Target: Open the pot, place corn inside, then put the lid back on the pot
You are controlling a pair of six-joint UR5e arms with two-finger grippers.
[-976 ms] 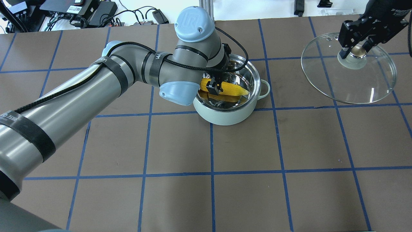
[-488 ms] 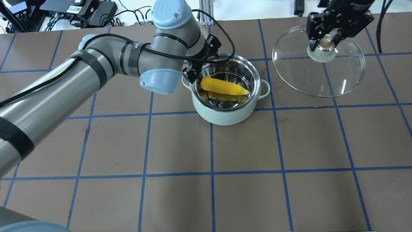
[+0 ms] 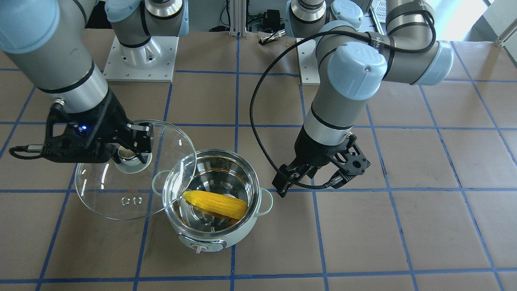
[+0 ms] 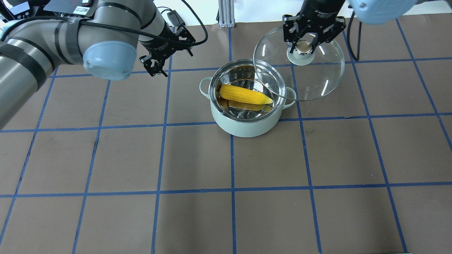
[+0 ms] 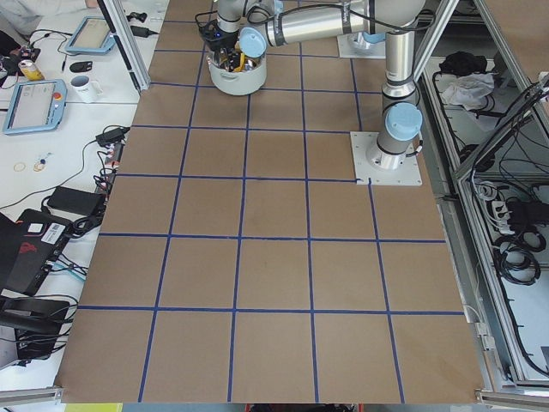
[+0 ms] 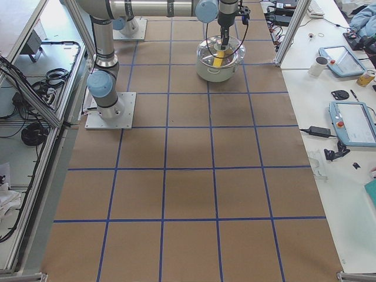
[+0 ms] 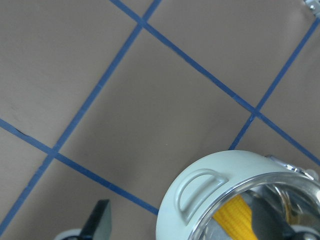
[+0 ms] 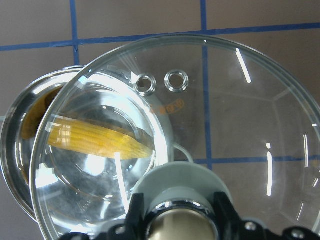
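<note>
The mint-green pot (image 4: 247, 123) stands open near the table's middle, its dial panel (image 3: 202, 245) on the operators' side. The yellow corn (image 4: 245, 94) lies inside it, also shown in the front view (image 3: 216, 204). My right gripper (image 4: 302, 44) is shut on the gold knob of the glass lid (image 4: 317, 81) and holds it tilted in the air. The lid's near edge overlaps the pot's right rim. In the right wrist view the corn (image 8: 100, 140) shows through the lid (image 8: 240, 125). My left gripper (image 4: 155, 65) is open and empty, off the pot's left side.
The brown table (image 4: 233, 158) carries a blue tape grid. Cables and electronic boxes (image 4: 84, 10) lie past its far left edge. The arms' mounting plates (image 3: 141, 56) sit at the robot's side. The left wrist view shows the pot's loop handle (image 7: 200, 192).
My left gripper has let go of the corn, left the pot and moved away to the left. My right gripper has carried the lid leftward until its edge overlaps the pot.
</note>
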